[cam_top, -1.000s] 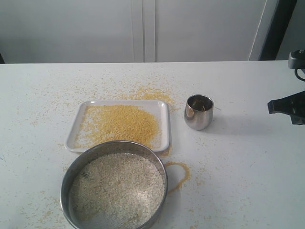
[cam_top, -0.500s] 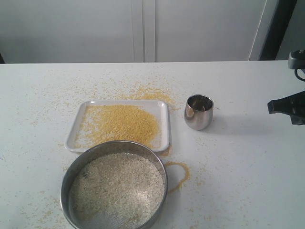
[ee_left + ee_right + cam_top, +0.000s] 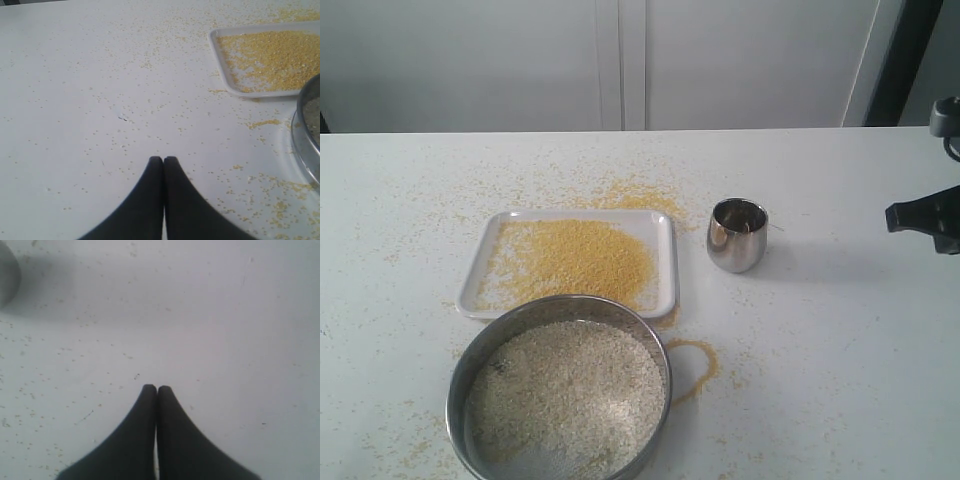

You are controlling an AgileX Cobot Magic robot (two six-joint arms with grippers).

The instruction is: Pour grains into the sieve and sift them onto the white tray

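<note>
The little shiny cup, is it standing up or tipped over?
Standing up. The cup sits on its base on the table, round mouth facing up, to the right of the white tray.

The white tray (image 3: 667,262) holds yellow granules (image 3: 575,262), the silver sieve (image 3: 560,304) off-white grains (image 3: 565,385), on a yellow-speckled white table (image 3: 840,350).

Black left gripper (image 3: 163,159), jaws pressed together, over white desk (image 3: 90,100). Flat white rectangular tray (image 3: 218,62) holds fine yellow grains (image 3: 270,57), strays peppering desk. Round steel sieve (image 3: 306,135) rim just beside tray.
</note>
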